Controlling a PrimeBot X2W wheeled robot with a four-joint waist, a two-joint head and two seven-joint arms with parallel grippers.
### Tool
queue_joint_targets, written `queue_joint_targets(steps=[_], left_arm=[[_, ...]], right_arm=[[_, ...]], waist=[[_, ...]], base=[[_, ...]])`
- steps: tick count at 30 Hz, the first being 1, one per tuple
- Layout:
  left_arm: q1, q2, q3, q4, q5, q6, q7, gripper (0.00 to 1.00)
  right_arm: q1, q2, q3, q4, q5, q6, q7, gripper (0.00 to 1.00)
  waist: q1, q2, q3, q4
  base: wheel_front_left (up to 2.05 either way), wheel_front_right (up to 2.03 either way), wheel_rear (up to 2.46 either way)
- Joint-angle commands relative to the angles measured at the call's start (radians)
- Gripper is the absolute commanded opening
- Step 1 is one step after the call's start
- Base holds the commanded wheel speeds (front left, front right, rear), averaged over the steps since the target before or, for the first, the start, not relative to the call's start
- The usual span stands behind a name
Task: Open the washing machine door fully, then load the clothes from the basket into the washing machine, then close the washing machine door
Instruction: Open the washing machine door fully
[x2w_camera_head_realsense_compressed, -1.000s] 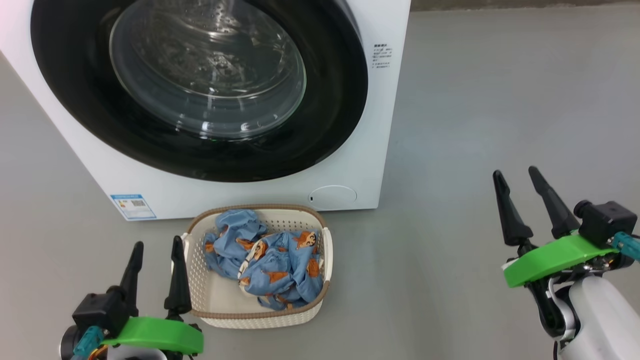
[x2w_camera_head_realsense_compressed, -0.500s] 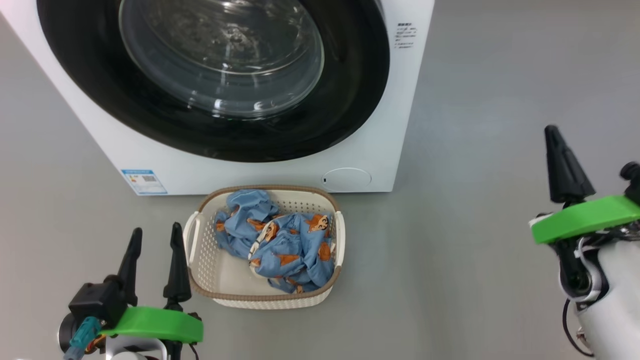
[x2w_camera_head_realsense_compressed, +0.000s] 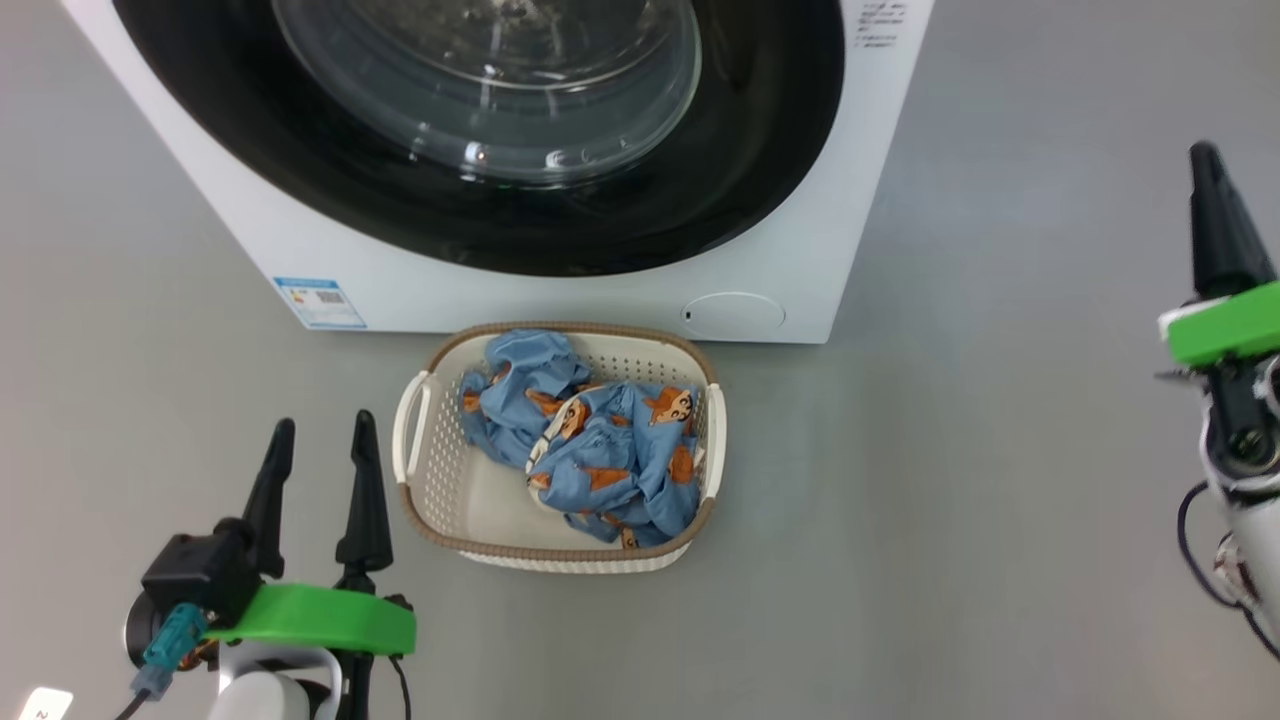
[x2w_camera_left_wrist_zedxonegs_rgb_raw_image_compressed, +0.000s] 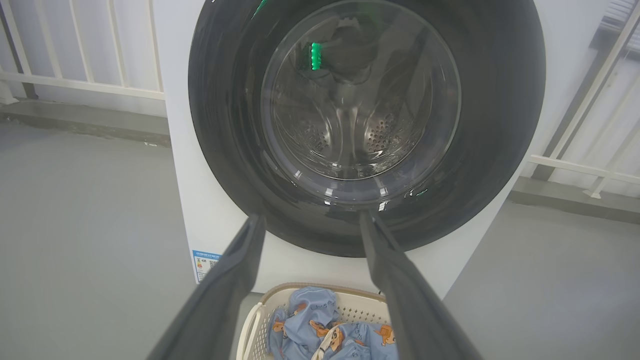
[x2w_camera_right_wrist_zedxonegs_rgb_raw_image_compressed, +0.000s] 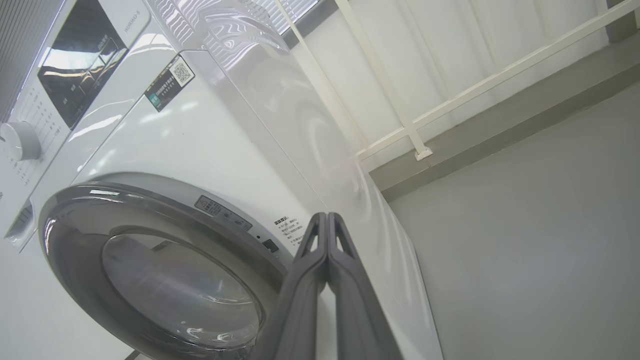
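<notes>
The right claw (x2w_camera_head_realsense_compressed: 1207, 170) was pinched shut and empty, with the closed door (x2w_camera_head_realsense_compressed: 780, 140) up to its left, likely readied to hook it open. The left claw (x2w_camera_head_realsense_compressed: 322, 430) stood spread, the basket (x2w_camera_head_realsense_compressed: 440, 495) of clothes (x2w_camera_head_realsense_compressed: 610, 460) just to its right.

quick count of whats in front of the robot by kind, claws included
washing machine: 1
basket: 1
heap of clothes: 1 (single garments cannot be told apart)
claws: 2, left claw open, right claw shut
total: 5
</notes>
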Motion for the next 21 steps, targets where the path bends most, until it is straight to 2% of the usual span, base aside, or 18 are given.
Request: queue_joint_targets(steps=[1,8,12,21], left_arm=[[-0.036,0.015,0.025,-0.035,-0.005,-0.006,-0.006,1.00],[-0.042,0.015,0.019,-0.056,-0.003,-0.011,-0.006,1.00],[-0.048,0.015,0.012,-0.058,-0.007,-0.012,-0.006,1.00],[-0.056,0.015,0.000,-0.066,-0.020,-0.010,-0.006,1.00]], right_arm=[[-0.027,-0.020,0.018,-0.019,0.029,0.006,0.008,0.00],[-0.095,-0.062,0.050,-0.047,0.224,0.006,0.069,0.00],[-0.131,-0.070,0.043,-0.041,0.397,0.006,0.186,0.00],[-0.221,-0.075,0.029,0.012,0.553,0.006,0.353,0.00]], waist=[[0.0000,0.0000,0.017,0.016],[0.0000,0.0000,0.056,0.040],[0.0000,0.0000,0.073,0.057],[0.0000,0.0000,0.101,0.085]], base=[[0.00,0.00,0.00],[0.00,0.00,0.00],[0.00,0.00,0.00],[0.00,0.00,0.00]])
